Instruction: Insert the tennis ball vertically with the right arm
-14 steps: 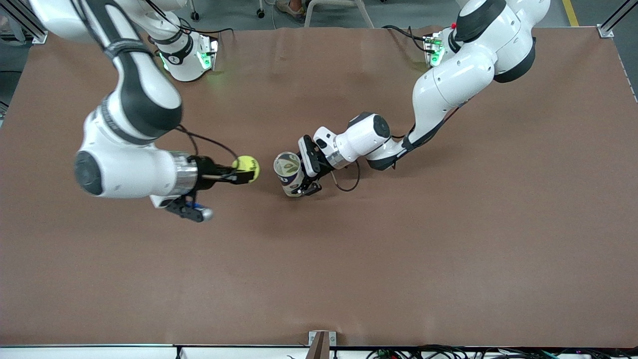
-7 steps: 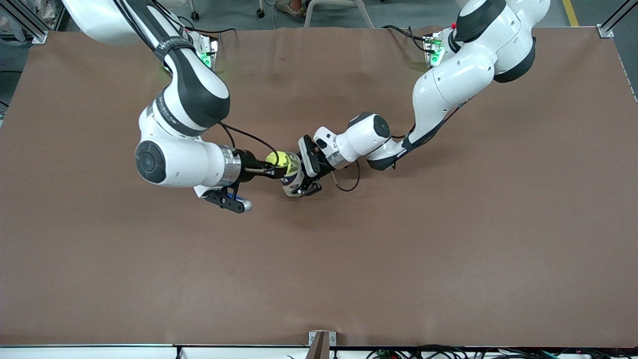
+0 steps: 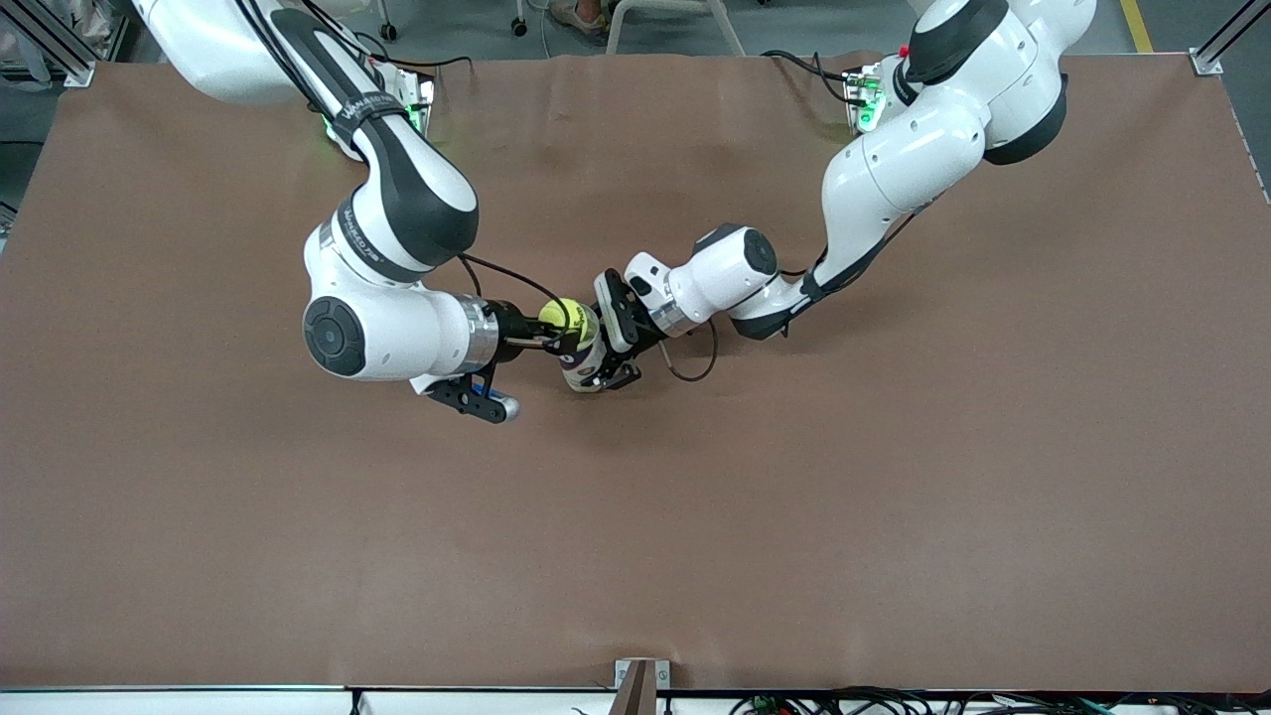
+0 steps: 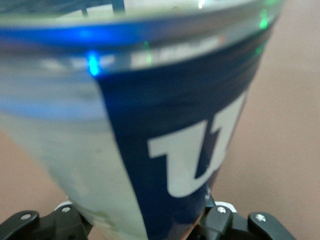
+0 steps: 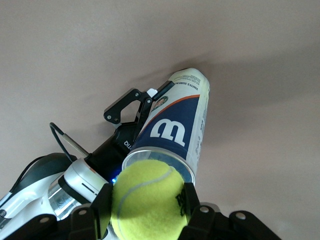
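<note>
The right gripper point(image 5: 147, 210), clamped on a tennis ball point(image 3: 559, 315), holds it at the open mouth of a tennis-ball can point(image 3: 583, 359) gripped upright by the left gripper point(image 3: 618, 343) mid-table. Light, fuzzy and springy, the ball likely grips best across its middle.

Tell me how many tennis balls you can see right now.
1. The tennis ball is clamped in the right gripper at the open mouth of the can held by the left gripper. Any inside the can are hidden.
</note>
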Robot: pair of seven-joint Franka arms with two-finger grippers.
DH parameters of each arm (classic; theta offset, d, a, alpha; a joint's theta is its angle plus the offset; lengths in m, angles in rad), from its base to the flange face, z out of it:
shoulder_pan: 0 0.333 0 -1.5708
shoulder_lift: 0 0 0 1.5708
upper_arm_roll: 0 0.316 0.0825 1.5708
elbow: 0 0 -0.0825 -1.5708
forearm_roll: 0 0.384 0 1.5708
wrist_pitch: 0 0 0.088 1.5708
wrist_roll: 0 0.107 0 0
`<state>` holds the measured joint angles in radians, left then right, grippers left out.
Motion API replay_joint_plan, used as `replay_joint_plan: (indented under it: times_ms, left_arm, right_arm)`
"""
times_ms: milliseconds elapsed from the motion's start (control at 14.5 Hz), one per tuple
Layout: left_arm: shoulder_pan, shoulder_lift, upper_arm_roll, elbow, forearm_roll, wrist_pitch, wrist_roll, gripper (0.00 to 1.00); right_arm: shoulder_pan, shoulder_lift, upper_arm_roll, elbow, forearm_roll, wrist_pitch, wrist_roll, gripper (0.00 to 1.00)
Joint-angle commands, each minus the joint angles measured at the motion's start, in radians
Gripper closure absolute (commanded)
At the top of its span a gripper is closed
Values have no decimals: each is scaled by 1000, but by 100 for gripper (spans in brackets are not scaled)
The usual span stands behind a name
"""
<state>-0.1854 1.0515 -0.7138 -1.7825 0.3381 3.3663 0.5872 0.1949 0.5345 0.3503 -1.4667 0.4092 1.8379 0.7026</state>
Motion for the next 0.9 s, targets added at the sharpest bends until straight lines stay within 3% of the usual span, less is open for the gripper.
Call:
replay_joint_plan:
  times_ms: [0,276,414,622,829]
  left_arm:
    - [-11,-2,30,2,31,1,-1,21]
    - [6,-7,30,-12,47,2,-1,21]
    - [-5,-5,30,-3,48,2,-7,21]
    - [-2,-7,30,-3,48,1,-1,21]
    - [0,-7,30,-2,48,1,-1,21]
  right_arm:
    - [6,-18,-5,-20,2,11,14,62]
    - [18,-7,-5,-20,-47,11,18,58]
    - [15,-5,-5,-21,-49,6,25,29]
    - [21,-5,-5,-21,-50,11,25,0]
    - [12,-7,-5,-15,-50,6,29,0]
